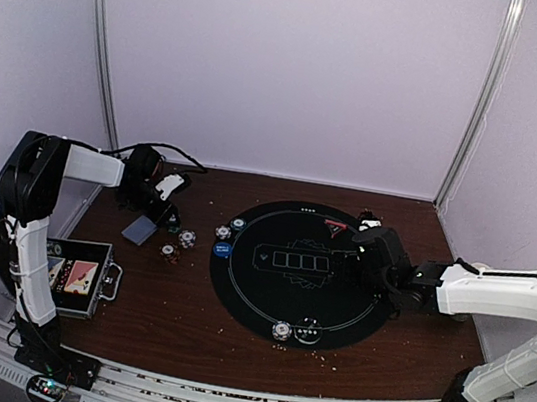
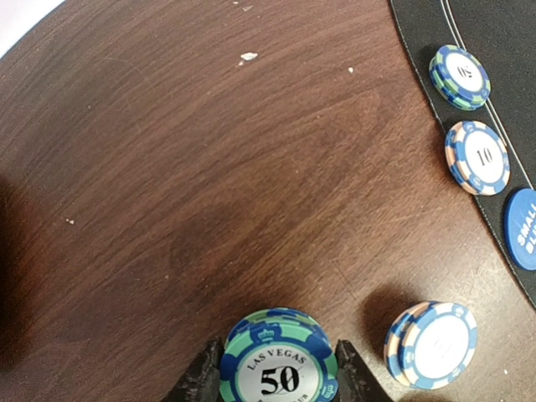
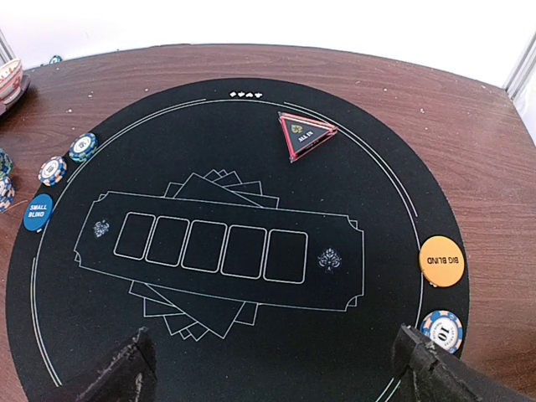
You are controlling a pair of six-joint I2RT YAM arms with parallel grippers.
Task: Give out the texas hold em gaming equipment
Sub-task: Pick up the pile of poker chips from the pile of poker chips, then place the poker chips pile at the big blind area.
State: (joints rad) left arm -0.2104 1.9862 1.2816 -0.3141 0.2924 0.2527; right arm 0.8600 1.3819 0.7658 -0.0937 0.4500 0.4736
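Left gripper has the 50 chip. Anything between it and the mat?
Yes. A small chip stack sits just beside the 50 chip held in the left gripper, on the mat side. At the mat's rim lie the 10 chip, a green-striped chip and the blue button.
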